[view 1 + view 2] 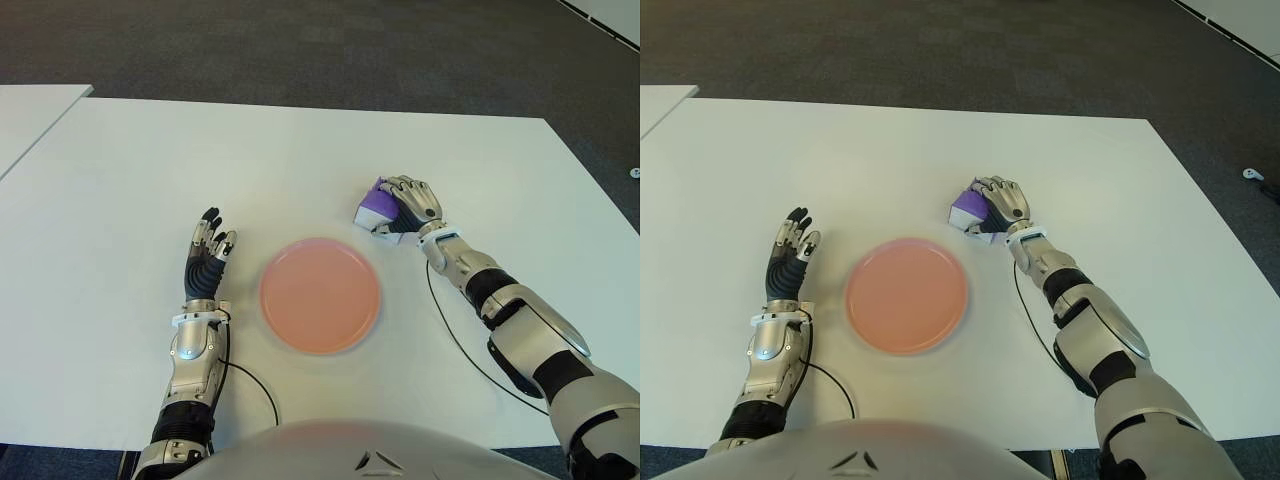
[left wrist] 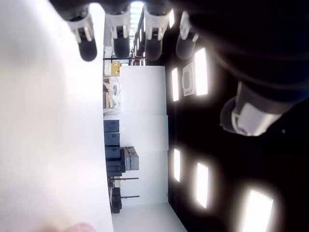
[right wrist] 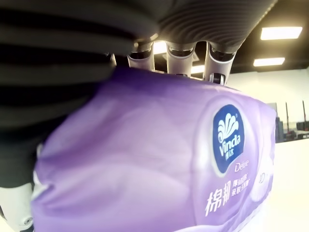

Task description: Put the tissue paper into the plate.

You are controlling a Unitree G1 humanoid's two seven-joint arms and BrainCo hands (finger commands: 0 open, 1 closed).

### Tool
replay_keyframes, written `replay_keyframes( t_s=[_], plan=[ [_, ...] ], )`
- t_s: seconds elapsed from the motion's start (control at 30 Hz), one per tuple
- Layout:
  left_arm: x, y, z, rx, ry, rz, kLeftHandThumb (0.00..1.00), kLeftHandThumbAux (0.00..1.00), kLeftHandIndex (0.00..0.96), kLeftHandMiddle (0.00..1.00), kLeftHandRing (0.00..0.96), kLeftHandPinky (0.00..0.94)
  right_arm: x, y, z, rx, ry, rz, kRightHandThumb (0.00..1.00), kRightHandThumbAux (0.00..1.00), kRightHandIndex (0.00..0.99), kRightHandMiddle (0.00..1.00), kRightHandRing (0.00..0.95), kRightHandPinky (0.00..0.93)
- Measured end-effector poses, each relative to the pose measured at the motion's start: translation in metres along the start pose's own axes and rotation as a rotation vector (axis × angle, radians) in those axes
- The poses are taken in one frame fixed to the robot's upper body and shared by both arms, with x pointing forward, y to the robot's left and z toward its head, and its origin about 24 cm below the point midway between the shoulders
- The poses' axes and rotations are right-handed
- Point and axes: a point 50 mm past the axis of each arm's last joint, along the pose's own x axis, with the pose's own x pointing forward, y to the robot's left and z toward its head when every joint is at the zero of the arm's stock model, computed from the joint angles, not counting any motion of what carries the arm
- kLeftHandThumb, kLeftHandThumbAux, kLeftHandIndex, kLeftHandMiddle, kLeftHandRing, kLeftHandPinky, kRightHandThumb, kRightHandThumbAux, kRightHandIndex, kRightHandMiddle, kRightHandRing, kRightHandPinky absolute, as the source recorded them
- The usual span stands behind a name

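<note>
My right hand (image 1: 412, 205) covers most of the tissue pack (image 1: 376, 209); its far side is hidden from me.

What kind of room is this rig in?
Probably a lab or office workspace: a plain white table on dark grey carpet, with ceiling light panels and stacked equipment cases in the left wrist view.

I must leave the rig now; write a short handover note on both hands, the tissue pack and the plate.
Right hand: fingers curled around the purple tissue pack, at the table, beyond and to the right of the plate.
Left hand: open, holds nothing, shows left of the plate.
Pink plate: empty, between the two hands.
Done: the pack is grasped.
Left: carry it over the plate and release it there.
</note>
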Motion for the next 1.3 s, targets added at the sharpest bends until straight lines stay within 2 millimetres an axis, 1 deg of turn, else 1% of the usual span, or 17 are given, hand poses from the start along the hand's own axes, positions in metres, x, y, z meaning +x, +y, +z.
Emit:
replay_keyframes(
  t_s=[0.27, 0.47, 1.0, 1.3],
  plan=[
    [-0.001, 0.0, -0.001, -0.001, 0.006, 0.002, 0.0, 0.498, 0.0, 0.0, 0.0, 0.0, -0.013, 0.008, 0.005, -0.051, -0.046, -0.108, 0.855, 0.677, 0.4, 0.542, 0.86, 0.857],
    [-0.001, 0.0, -0.003, -0.003, 0.014, 0.003, 0.0, 0.504, 0.0, 0.008, 0.0, 0.0, -0.02, 0.012, 0.007, -0.068, -0.07, -0.146, 0.857, 0.675, 0.405, 0.549, 0.861, 0.862],
    [0.0, -0.002, -0.006, -0.011, 0.021, 0.013, 0.0, 0.494, 0.0, 0.0, 0.0, 0.0, -0.028, 0.017, 0.009, -0.08, -0.082, -0.184, 0.86, 0.672, 0.412, 0.559, 0.868, 0.872],
    [0.001, -0.002, -0.006, -0.011, 0.017, 0.017, 0.0, 0.498, 0.0, 0.008, 0.0, 0.0, -0.029, 0.011, 0.008, -0.055, -0.123, -0.211, 0.859, 0.674, 0.407, 0.552, 0.87, 0.863]
  ],
)
